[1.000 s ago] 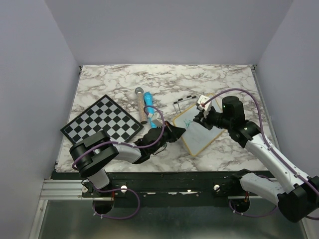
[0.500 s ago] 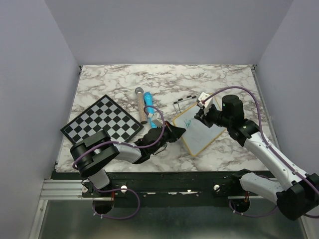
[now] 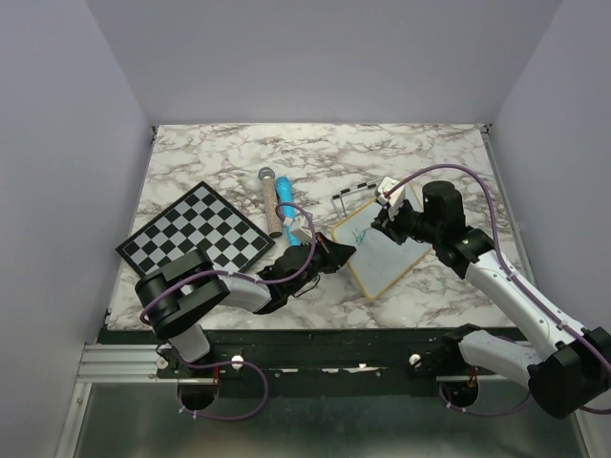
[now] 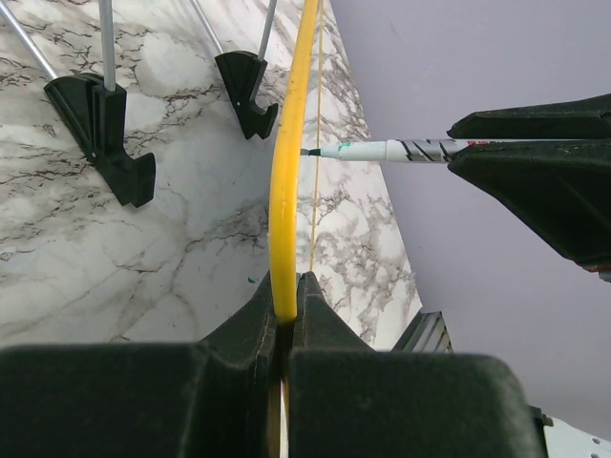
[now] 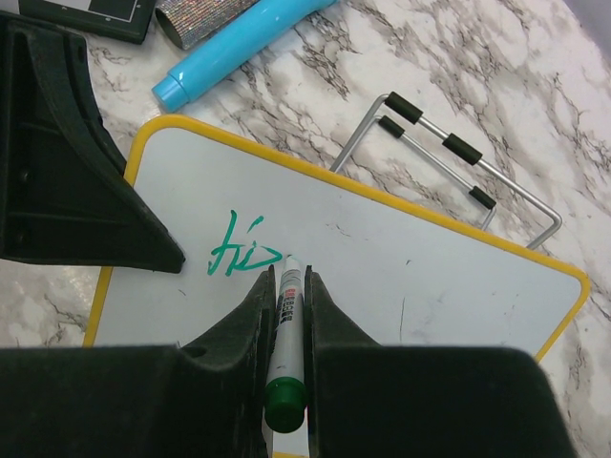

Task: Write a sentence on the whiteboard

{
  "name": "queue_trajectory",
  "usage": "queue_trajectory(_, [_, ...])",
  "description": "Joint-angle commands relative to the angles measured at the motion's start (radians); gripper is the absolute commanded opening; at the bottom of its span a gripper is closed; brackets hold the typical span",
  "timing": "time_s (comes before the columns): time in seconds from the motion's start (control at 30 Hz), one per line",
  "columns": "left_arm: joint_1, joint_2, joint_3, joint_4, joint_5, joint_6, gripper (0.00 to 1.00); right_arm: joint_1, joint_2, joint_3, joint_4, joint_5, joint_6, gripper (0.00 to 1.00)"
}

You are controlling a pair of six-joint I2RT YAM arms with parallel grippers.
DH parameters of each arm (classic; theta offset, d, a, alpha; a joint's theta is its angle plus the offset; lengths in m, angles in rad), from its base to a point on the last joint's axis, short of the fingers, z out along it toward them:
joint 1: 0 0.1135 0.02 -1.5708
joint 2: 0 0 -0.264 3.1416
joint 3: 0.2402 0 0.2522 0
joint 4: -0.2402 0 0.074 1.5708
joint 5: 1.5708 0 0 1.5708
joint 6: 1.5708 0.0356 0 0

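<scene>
top external: white rectangular whiteboard with yellow frame [image 3: 391,253] on marble table [image 3: 220,153], right of centre, nearer the near edge.
left wrist: left gripper [image 4: 286,286] jaws clamped on the frame edge.
right wrist: right gripper [image 5: 284,277] jaws clamped on white green-tipped marker [image 5: 285,320]; tip on the board beside green handwritten strokes [image 5: 234,253].

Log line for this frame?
left gripper: shut on whiteboard edge | right gripper: shut on marker | marker tip at green writing, few strokes only
</scene>
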Motion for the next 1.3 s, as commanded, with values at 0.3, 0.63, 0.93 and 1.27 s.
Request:
queue_trajectory(0.3, [-0.002,0.012,-0.017,-0.010,0.022,0.036,0.00,-0.007,-0.023,-0.002,-0.068,-0.039,-0.026,0.01])
queue_trajectory(0.63, [-0.002,0.012,-0.014,-0.011,0.024,0.037,0.00,-0.007,-0.049,-0.028,-0.155,-0.060,-0.054,0.00])
queue_trajectory(0.93, [-0.002,0.012,-0.014,-0.010,0.024,0.037,0.00,-0.007,-0.043,-0.011,-0.186,-0.066,-0.058,0.01])
queue_trajectory(1.27, [-0.001,0.017,-0.017,-0.002,0.028,0.036,0.00,-0.007,-0.043,0.061,-0.058,-0.010,0.003,0.00])
